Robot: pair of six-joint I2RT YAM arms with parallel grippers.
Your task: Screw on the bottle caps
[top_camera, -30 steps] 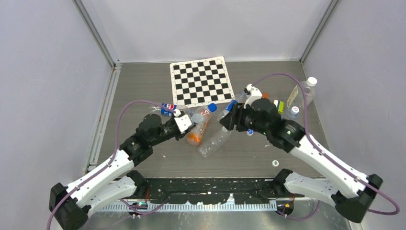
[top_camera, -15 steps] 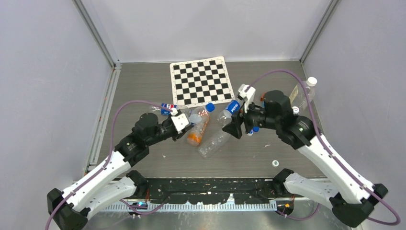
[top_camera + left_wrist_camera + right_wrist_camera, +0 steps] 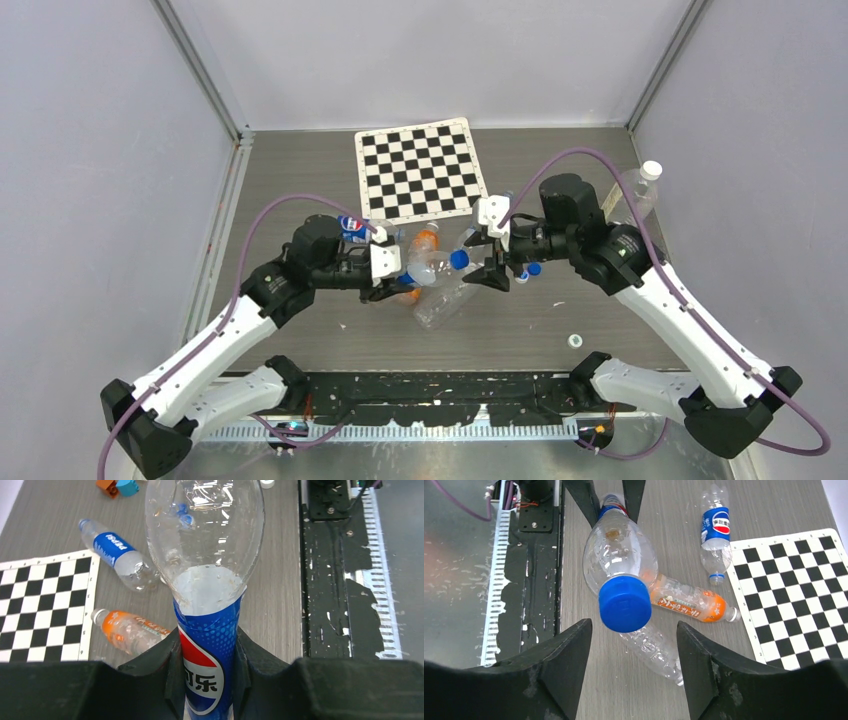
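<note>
**Capped bottle between 2 grippers**

Left gripper (image 3: 207,652): jaws pinching Pepsi bottle (image 3: 205,555) at its label. Blue cap (image 3: 625,603) sits on that bottle's neck, over mid-table (image 3: 300,180). Right gripper (image 3: 633,626): jaws spread, flanking cap, gaps both sides.

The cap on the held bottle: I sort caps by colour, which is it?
Blue: the cap on the bottle shows best in the right wrist view.

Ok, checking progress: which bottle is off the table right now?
The clear bottle with the blue cap, clamped by the left gripper, cap facing the open right gripper. The orange bottle and the other Pepsi bottle lie flat.
</note>
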